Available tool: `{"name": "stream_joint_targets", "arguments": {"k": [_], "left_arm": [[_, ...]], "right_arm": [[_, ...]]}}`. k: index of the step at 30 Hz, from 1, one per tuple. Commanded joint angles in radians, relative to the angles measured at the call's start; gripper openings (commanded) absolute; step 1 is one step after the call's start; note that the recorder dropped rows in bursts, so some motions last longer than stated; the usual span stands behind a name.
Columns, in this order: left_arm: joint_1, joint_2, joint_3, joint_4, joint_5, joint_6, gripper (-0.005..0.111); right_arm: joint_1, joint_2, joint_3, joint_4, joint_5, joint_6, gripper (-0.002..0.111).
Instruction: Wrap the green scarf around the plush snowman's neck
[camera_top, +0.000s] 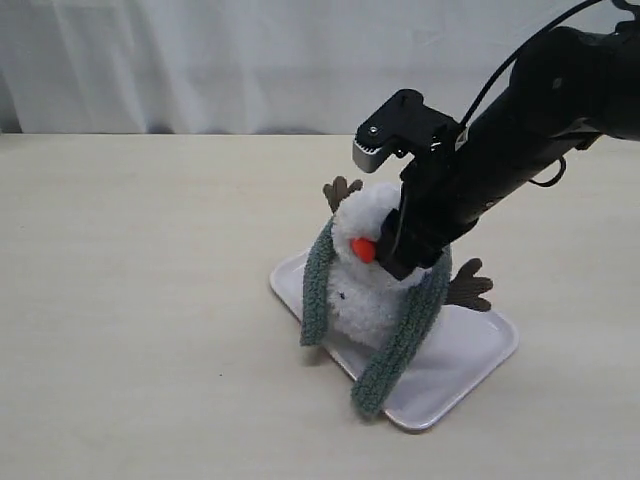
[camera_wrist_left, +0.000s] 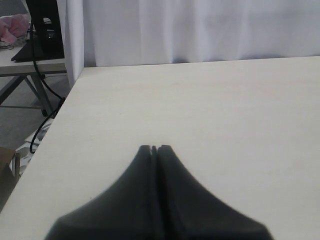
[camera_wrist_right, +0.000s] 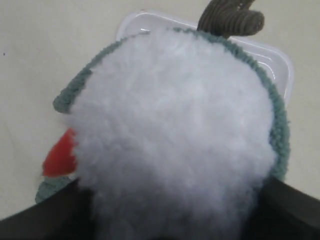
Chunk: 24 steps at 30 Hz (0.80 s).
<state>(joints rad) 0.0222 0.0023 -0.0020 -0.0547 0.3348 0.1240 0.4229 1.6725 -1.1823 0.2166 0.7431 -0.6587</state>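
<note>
**A:** Where do we stand with the right gripper (camera_top: 403, 250)?

**B:** We see it down on the plush snowman (camera_top: 365, 300), with the fluffy head between its jaws. In the right wrist view the two fingers (camera_wrist_right: 42, 217) stand apart, one on each side of the white ball. We cannot tell whether they press into the fluff or only bracket it.

**A:** And the green scarf (camera_top: 408, 320)?

**B:** It runs round behind the head, on the far side from the fingers' tips. Both ends hang down the front below the gripper, one on each side of the snowman's belly. The longer end reaches the white tray (camera_top: 470, 362) under the toy. It is draped, and we judge it not yet crossed at the snowman's neck (camera_top: 350, 272).

**A:** How do we expect it to handle?

**B:** We think it is light, limp and fuzzy. It should fold wherever we pinch it, and its nap should cling to the plush, not slide. The toy looks light too, so a tug may tip it or drag it along the tray.

**A:** Where would we take hold?

**B:** Near a blunt hanging end, across the narrow width, well below the gripper and clear of the orange nose (camera_top: 363, 248).

**A:** And the left gripper (camera_wrist_left: 154, 148)?

**B:** Its jaws are closed tight on nothing, over bare table (camera_wrist_left: 225, 110).
</note>
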Motion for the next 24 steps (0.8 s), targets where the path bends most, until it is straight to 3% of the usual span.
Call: {"name": "stream_joint_targets", "arguments": {"k": [1, 4, 7, 13, 17, 24], "left_arm": [[0.000, -0.002, 0.002, 0.001, -0.011, 0.000, 0.000], [0.000, -0.002, 0.002, 0.001, -0.011, 0.000, 0.000], [0.000, -0.002, 0.002, 0.001, -0.011, 0.000, 0.000], [0.000, -0.002, 0.002, 0.001, -0.011, 0.000, 0.000], [0.000, -0.002, 0.002, 0.001, -0.011, 0.000, 0.000], [0.000, -0.002, 0.002, 0.001, -0.011, 0.000, 0.000]], "right_arm": [[-0.002, 0.000, -0.003, -0.001, 0.058, -0.405, 0.004], [-0.002, 0.000, -0.003, -0.001, 0.041, -0.584, 0.004], [-0.002, 0.002, -0.003, -0.050, -0.034, -0.600, 0.004], [-0.002, 0.012, -0.003, -0.250, 0.010, -0.632, 0.004], [-0.002, 0.013, -0.003, -0.259, -0.018, -0.716, 0.004], [-0.002, 0.013, -0.003, -0.232, -0.068, -0.622, 0.004]]}}
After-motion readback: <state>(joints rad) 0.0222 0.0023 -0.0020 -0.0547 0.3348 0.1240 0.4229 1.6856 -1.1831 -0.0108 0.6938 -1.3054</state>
